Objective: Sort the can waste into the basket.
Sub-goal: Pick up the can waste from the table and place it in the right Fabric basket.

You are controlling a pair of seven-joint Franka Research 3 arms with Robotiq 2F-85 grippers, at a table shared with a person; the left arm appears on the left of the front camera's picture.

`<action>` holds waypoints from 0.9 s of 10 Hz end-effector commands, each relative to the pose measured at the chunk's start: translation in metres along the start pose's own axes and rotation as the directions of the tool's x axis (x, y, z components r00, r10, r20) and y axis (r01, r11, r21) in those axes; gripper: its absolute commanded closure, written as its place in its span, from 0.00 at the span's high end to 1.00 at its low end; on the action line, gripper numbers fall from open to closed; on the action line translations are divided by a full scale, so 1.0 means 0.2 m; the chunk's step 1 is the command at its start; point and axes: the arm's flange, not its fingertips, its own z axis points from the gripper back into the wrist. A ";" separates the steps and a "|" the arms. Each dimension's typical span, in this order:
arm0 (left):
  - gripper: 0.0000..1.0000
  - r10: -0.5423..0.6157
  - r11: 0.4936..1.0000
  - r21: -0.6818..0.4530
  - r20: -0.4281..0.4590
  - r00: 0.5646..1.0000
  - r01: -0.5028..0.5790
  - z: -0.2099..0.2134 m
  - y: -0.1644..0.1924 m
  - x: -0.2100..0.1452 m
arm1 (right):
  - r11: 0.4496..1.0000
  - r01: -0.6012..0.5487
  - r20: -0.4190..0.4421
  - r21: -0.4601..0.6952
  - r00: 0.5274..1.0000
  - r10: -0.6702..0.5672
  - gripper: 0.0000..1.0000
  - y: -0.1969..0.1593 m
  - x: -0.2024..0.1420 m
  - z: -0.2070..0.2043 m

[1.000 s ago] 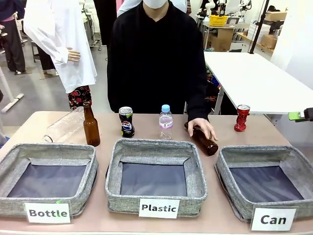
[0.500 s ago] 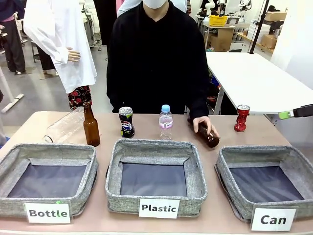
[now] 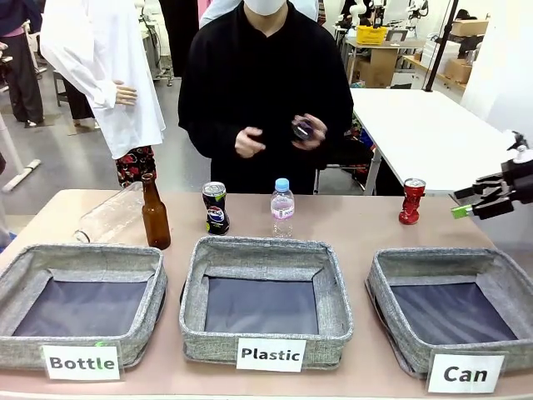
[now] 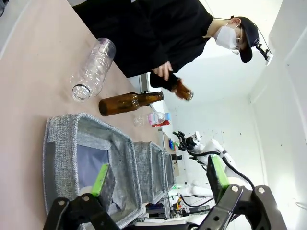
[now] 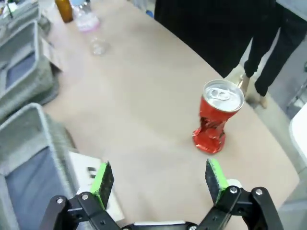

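The dented red can (image 3: 411, 201) stands on the table's far right, behind the grey basket labelled "Can" (image 3: 391, 271). In the right wrist view the red can (image 5: 217, 116) stands upright ahead of my open right gripper (image 5: 158, 179), a little to its right and apart from it. From the front, my right gripper (image 3: 475, 202) hovers to the right of the can. The black-blue Pepsi can (image 3: 216, 207) stands behind the middle basket. My left gripper (image 4: 158, 175) is open and holds nothing, off to the left of the left basket (image 4: 62, 139).
Baskets labelled "Bottle" (image 3: 17, 283) and "Plastic" (image 3: 333, 300) sit left and centre. A brown glass bottle (image 3: 154, 214), a lying clear bottle (image 3: 112, 214) and a small water bottle (image 3: 282, 207) stand behind them. The person holds another brown bottle (image 3: 303, 129) at chest height.
The person lifted the brown bottle off the table to chest height. My right gripper has come in further from the right edge, towards the red can.
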 end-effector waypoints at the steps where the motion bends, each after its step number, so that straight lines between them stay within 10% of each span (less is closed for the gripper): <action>1: 1.00 -0.024 1.000 -0.015 -0.001 1.000 0.024 0.01 0.00 -0.01 | 0.999 -0.006 0.081 -0.035 0.997 0.009 1.00 -0.21 -0.05 -0.12; 9: 1.00 0.007 0.996 -0.088 0.080 0.997 0.000 0.10 -0.19 -0.01 | 0.991 0.109 0.094 0.081 0.989 -0.116 1.00 -0.43 -0.10 -0.41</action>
